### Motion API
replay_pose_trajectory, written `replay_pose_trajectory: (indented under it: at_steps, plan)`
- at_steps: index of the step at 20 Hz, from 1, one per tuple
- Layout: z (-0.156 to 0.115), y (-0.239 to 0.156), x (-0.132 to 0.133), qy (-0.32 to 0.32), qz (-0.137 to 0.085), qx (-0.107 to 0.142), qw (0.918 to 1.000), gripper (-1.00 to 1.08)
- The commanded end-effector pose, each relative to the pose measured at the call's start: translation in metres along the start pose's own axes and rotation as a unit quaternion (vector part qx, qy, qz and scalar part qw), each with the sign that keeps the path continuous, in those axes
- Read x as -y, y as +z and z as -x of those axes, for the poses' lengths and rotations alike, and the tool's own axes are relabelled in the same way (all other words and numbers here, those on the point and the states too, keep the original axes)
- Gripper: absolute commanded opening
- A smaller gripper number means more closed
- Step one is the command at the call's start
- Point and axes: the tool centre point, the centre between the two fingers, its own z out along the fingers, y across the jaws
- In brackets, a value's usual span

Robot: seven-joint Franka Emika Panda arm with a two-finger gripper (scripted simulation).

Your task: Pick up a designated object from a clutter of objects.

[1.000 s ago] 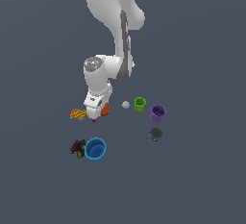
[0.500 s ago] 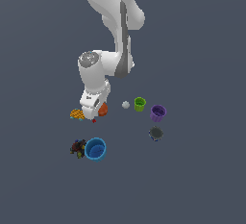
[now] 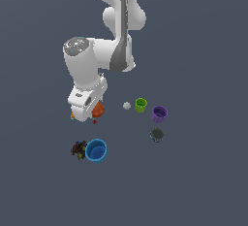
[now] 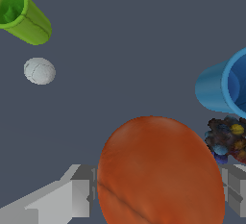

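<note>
The plain orange-red ball (image 3: 99, 108) sits between the fingers of my gripper (image 3: 95, 113), which is shut on it. In the wrist view the ball (image 4: 158, 170) fills the space between the two grey fingers (image 4: 77, 192), and the gripper (image 4: 158, 194) holds it a little above the floor. The rest of the clutter lies around it: a white ball (image 3: 127, 105), a green cup (image 3: 141, 104), a purple cup (image 3: 159, 114), a dark grey cup (image 3: 156, 135), a blue cup (image 3: 96, 150) and a dark multicoloured lump (image 3: 78, 149).
A sliver of the checkered piece (image 3: 72, 117) shows behind the hand, and a tiny red bit (image 3: 95, 121) lies just below the ball. In the wrist view the blue cup (image 4: 223, 88) and the lump (image 4: 228, 139) are close beside the ball. The white ball (image 4: 40, 70) and the green cup (image 4: 21, 11) are farther off.
The hand has shifted towards the exterior view's left with the orange-red ball in it. It now covers most of the checkered piece. The other items have not moved.
</note>
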Motion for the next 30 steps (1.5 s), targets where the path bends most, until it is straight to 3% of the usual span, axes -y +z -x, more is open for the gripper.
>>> replay_pose_trajectory:
  at_steps: [1,15,30]
  plan:
    - [-0.002,-0.022,-0.014,0.0,0.001,0.0,1.0,-1.0]
    - [-0.01,-0.123,-0.083,0.0,0.0,0.0,1.0,-1.0]
    - [-0.017,-0.199,-0.138,-0.001,0.0,0.0,1.0,-1.0]
